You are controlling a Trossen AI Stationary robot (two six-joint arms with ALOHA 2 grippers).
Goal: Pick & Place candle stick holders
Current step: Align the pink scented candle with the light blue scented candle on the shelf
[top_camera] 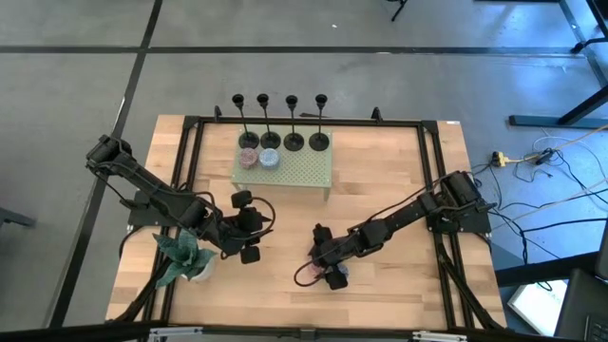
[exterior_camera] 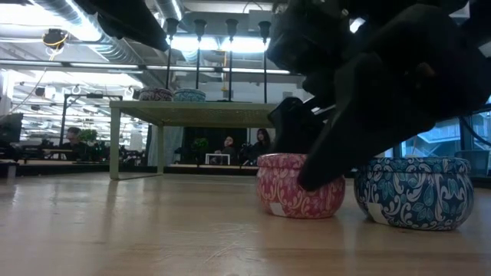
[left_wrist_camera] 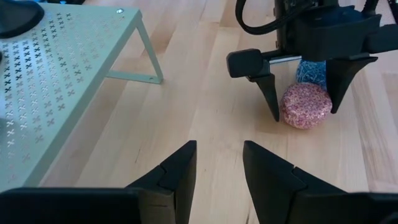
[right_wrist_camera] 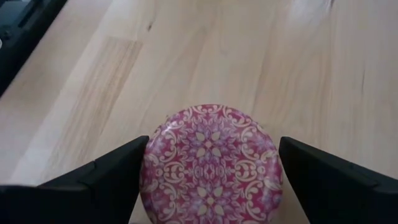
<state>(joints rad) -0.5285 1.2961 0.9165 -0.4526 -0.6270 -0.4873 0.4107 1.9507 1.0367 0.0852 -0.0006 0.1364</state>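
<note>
Several slim black candle stick holders (top_camera: 281,122) stand in a row by their round bases on the far edge of a pale green perforated stand (top_camera: 302,171); the low view shows their stems (exterior_camera: 230,54). My right gripper (right_wrist_camera: 214,171) is open near the table's front, its fingers on either side of a pink patterned tin (right_wrist_camera: 211,165), which sits on the table (exterior_camera: 299,188). A blue patterned tin (exterior_camera: 414,192) sits beside it. My left gripper (left_wrist_camera: 219,155) hovers open with nothing between its fingers, left of the table's middle (top_camera: 255,228). My right gripper's fingers (left_wrist_camera: 268,93) stand close to the pink tin's round wall (left_wrist_camera: 287,106), one on each side, slanting down from the table's right. Whether they touch it, I cannot tell. The tin rests flat on the table, lid up.
Two small round candles (top_camera: 258,159), one pink and one blue, lie on the green stand in front of the holders. A green plant in a white pot (top_camera: 185,255) stands by my left arm. A black frame (top_camera: 190,142) rims the table. Bare wood lies between the grippers.
</note>
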